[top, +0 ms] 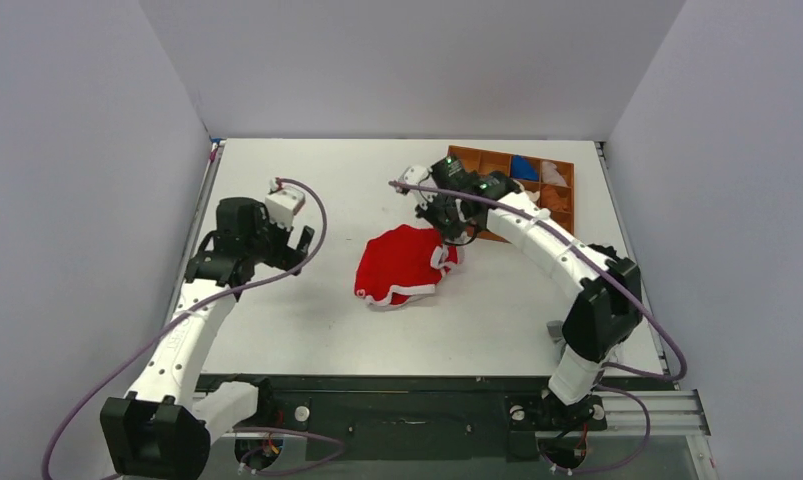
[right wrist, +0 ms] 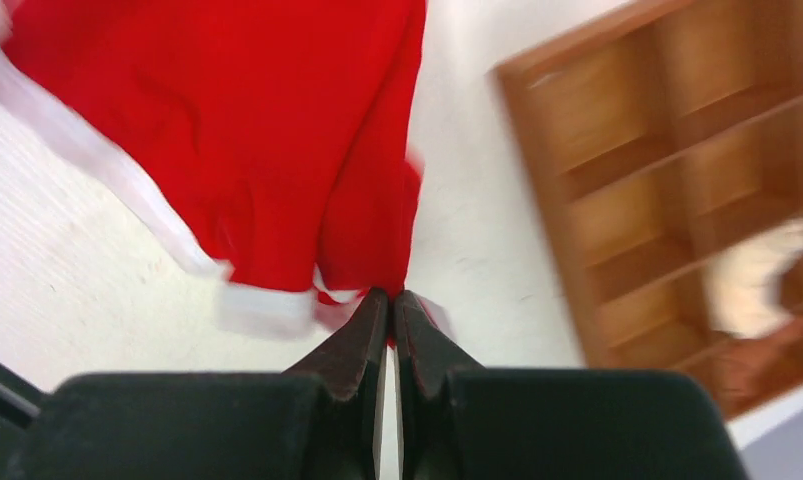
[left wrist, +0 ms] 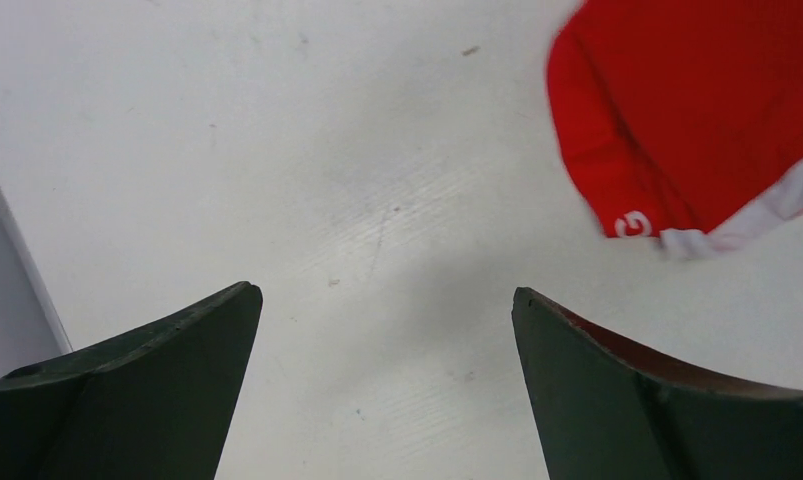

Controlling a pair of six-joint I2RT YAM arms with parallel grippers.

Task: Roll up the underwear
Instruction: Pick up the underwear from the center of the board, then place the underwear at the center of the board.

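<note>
**Setting.** White counter [top: 307,330], matt and lightly scuffed. It is enclosed on the left, far and right sides by plain pale-grey walls [top: 397,60]. A dark mounting rail [top: 377,388] along the near edge carries both arm bases.

**Item 1, the underwear [top: 402,262].** Bright red with white trim and a fragment of white lettering at the band. It lies in a loose, crumpled heap around mid-counter, neither flat nor rolled. Its far right corner appears slightly raised.

**Item 2, right hand [right wrist: 389,300].** Pressed together, pinching that corner of the underwear at the trim. Judged purpose: to draw the fabric out and spread it, since a roll wants a flat piece first.

**Item 3, left hand [left wrist: 379,290].** Spread wide and holding nothing. It hovers over bare counter to the left of the underwear, apart from it. Judged purpose: ready to take or pin the opposite edge.

**Item 4, wooden tray [top: 565,215].** Compartmented, at the far right, just beyond the right hand. A blue piece [top: 523,167] and a white piece [top: 550,172] sit in its far compartments. Not needed for the task.

**Progress, judged.** Early; rolling not yet begun.
</note>
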